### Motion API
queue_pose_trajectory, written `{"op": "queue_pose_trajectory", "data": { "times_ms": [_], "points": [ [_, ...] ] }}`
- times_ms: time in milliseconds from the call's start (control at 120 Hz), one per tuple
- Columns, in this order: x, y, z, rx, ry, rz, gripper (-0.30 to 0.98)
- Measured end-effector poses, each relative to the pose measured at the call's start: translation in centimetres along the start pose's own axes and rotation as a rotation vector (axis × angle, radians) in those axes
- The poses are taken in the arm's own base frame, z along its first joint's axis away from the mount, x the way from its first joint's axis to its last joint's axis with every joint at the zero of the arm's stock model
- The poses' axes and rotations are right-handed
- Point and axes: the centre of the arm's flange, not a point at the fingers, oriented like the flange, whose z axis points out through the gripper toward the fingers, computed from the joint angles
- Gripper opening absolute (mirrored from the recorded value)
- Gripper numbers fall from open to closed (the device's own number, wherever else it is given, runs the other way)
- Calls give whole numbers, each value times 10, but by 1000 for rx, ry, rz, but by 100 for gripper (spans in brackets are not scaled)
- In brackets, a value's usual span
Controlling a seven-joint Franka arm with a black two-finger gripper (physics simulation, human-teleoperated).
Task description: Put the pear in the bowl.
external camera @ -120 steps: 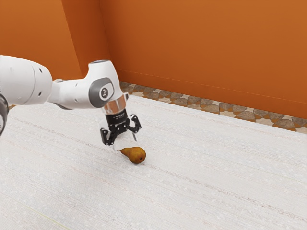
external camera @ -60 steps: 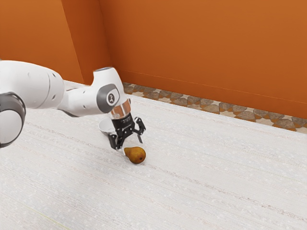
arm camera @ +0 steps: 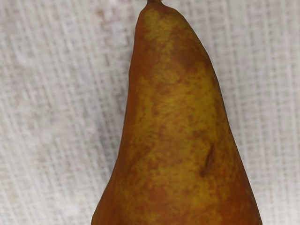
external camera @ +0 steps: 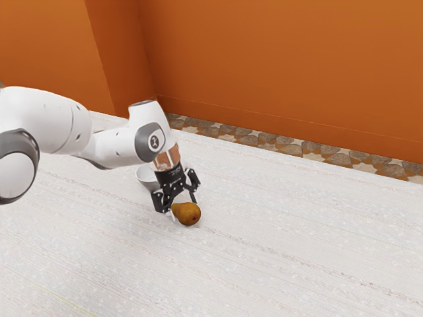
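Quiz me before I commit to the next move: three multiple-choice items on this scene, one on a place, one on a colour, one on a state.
1. Where is the pear?
A) In the bowl
B) On the floor
C) On the table, at the tool

2. What colour is the bowl?
A) White
B) Black
C) Green

3. How does the pear rest?
A) Upright on its base
B) On its side
C) Cut in half

Key:
1: C, the exterior view shows it on the table by the fingertips, outside the bowl.
2: A, its visible part, partly hidden by the tool, is white.
3: B, the exterior view shows its narrow end and rounded base lying along the table.
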Motion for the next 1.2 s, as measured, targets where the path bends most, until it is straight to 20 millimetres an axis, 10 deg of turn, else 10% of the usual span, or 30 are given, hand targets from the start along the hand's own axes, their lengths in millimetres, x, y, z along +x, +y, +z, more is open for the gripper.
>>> {"op": "queue_pose_trajectory", "data": {
  "times_ms": [817,1200],
  "points": [
    [3,12,19,-3,5,-33,68],
    [-2,14,15,-6,16,-22,40]
  ]
}}
